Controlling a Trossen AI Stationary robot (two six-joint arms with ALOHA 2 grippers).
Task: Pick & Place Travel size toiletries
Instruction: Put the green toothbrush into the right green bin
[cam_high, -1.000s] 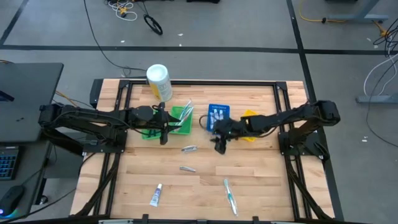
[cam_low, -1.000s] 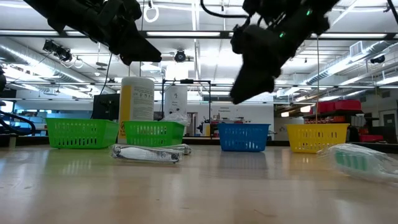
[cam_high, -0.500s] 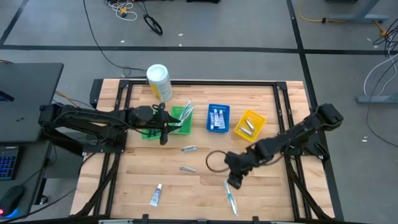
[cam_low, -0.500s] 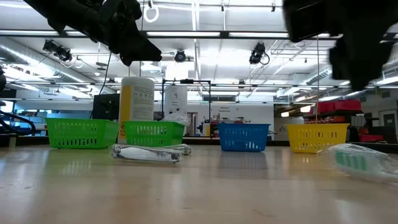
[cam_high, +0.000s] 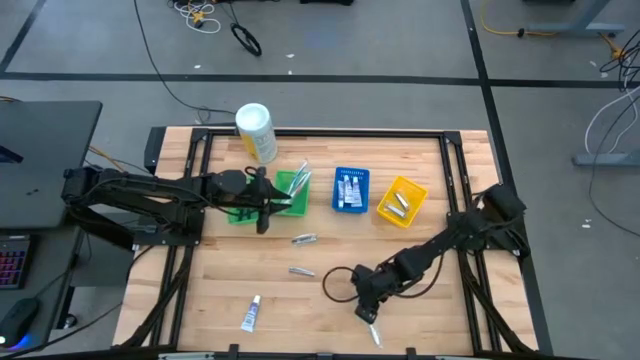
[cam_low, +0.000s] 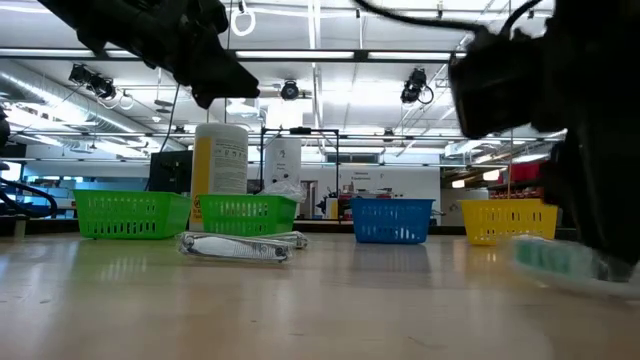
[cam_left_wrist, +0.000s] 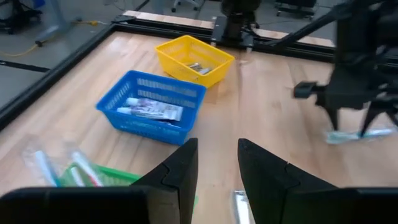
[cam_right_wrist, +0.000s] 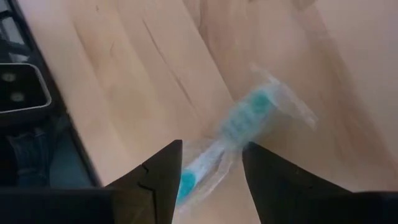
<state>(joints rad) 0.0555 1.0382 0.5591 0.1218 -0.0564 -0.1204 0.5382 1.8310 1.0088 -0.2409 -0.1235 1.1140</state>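
Observation:
A toothbrush in a clear wrapper (cam_right_wrist: 244, 129) lies flat on the table near the front edge; it also shows in the high view (cam_high: 374, 334) and the low view (cam_low: 560, 262). My right gripper (cam_right_wrist: 211, 180) is open and points down just above it, one finger on either side of its handle end; it also shows in the high view (cam_high: 364, 304). My left gripper (cam_left_wrist: 217, 167) is open and empty, hovering over the green bin (cam_high: 288, 192), which holds wrapped toothbrushes.
The blue bin (cam_high: 350, 188) holds tubes and the yellow bin (cam_high: 400, 200) holds silvery pieces. Two silvery packets (cam_high: 305, 239) (cam_high: 301, 271) and a white tube (cam_high: 251, 313) lie loose on the table. A white-and-yellow canister (cam_high: 255, 132) stands at the far edge.
My right gripper has gone from beside the blue and yellow bins toward the table's near edge and down, until it stands over the wrapped toothbrush. The toothbrush has stayed where it was.

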